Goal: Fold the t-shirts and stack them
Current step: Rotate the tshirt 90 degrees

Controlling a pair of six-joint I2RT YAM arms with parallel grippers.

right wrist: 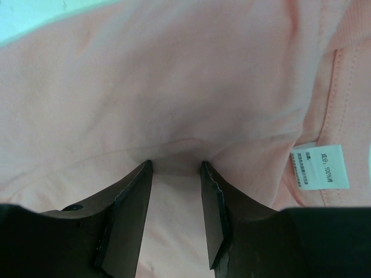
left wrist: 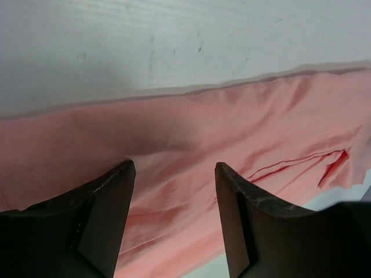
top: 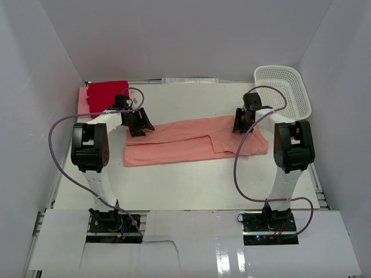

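Left claw (left wrist: 174,166) open wide, salmon tee (top: 185,143) beneath its tips, right claw (right wrist: 175,164) half-open, tips pressing the same tee, cloth puckered between them, care label (right wrist: 320,167) just beside it

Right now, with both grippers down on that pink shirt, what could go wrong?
1. The right gripper straddles only a small pucker of the salmon t-shirt near its label. It might pinch just one layer, so the fold slides apart.
2. The left gripper stands open near the shirt's far edge. If it grips less cloth than the right, the lift could skew and wrinkle.
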